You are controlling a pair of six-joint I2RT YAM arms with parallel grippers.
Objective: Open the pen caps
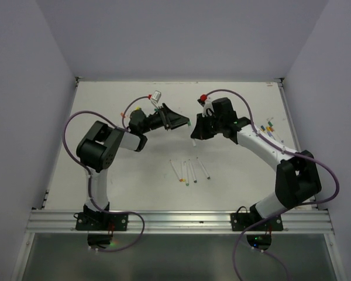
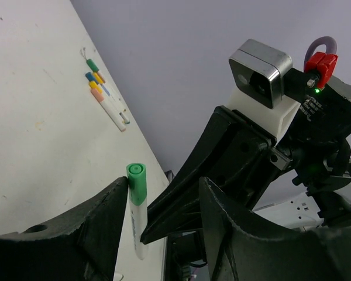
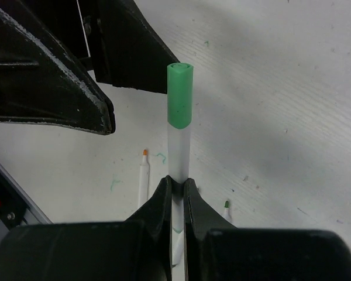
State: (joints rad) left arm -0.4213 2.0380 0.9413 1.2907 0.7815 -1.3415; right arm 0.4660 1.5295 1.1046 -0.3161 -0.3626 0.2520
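Row of pens [image 1: 189,171] at the centre of the surface [image 1: 134,193], toward its near edge; cluster of pens [image 1: 268,130] beside its right edge.

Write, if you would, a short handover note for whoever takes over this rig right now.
Right gripper: fingers shut on the barrel of a white pen, held above the table, green cap still on.
Left gripper: open, fingers either side of that cap, close against one finger, not yet clamped.
Done: the middle pens appear uncapped, with small coloured tips showing.
Left: pull off this green cap, then work through the capped pens near the table's right edge.
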